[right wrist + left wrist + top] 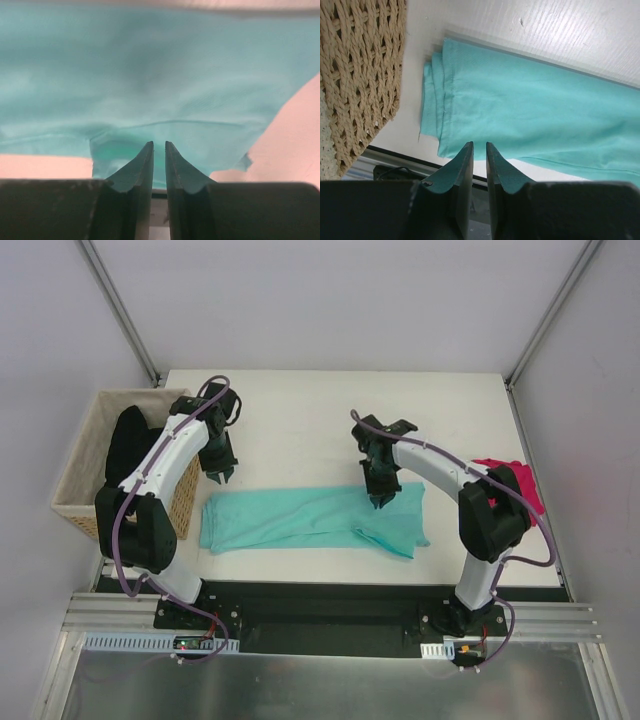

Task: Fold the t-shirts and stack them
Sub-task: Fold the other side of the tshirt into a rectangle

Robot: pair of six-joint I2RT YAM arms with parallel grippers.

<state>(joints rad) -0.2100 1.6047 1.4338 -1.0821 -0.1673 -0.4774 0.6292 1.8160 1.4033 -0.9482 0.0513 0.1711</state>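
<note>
From above, the teal shirt (290,520) lies as a long narrow band along the near edge of the counter (330,410), folded lengthwise, it seems, and ready to be folded across. The pink shirt (515,485) sits bunched at the right edge, half behind the right arm, probably waiting its turn. The left end effector (222,475) hangs just beyond the band's left end, and the right end effector (381,500) is low over its right part, so each end has an arm to lift it. A basket (75,475) stands against the left edge, close to the left arm. The far half of the counter gives open room for swinging cloth. In the left wrist view, the left end effector (479,150) is slightly spread, with a thin slot and nothing in it. It hovers above the shirt's layered left end, with the basket (360,75) near on one side. In the right wrist view, the right end effector (159,149) shows the same thin slot just over the teal cloth near a hem. No cloth shows pinched between the tips, and bare counter (295,145) lies beside the shirt's corner.
</note>
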